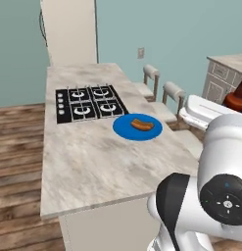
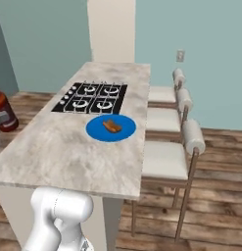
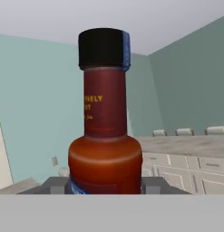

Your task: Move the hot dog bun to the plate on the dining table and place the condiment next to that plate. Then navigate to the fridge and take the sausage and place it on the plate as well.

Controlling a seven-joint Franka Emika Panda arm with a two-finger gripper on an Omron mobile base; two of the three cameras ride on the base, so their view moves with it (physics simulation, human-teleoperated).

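Observation:
The hot dog bun (image 1: 142, 124) (image 2: 112, 126) lies on the blue plate (image 1: 125, 130) (image 2: 95, 131), which sits on the marble dining table (image 1: 93, 162) (image 2: 59, 152) just in front of the cooktop. The condiment (image 3: 104, 136) is a dark red bottle with a black cap, standing upright. My gripper (image 3: 104, 186) is shut on its wide lower body. The bottle (image 1: 237, 98) hangs in the air well to the right of the table in the left base view, and shows as the same bottle (image 2: 2, 113) at the left edge of the right base view. The sausage is on the plate too, and the fridge is out of view.
A black four-burner cooktop (image 1: 88, 104) (image 2: 93, 97) takes up the table's far half. Three white stools (image 2: 176, 157) line the plate's side of the table. White cabinets (image 1: 223, 73) stand at the back right. A tall pale column (image 1: 71, 29) rises behind the table.

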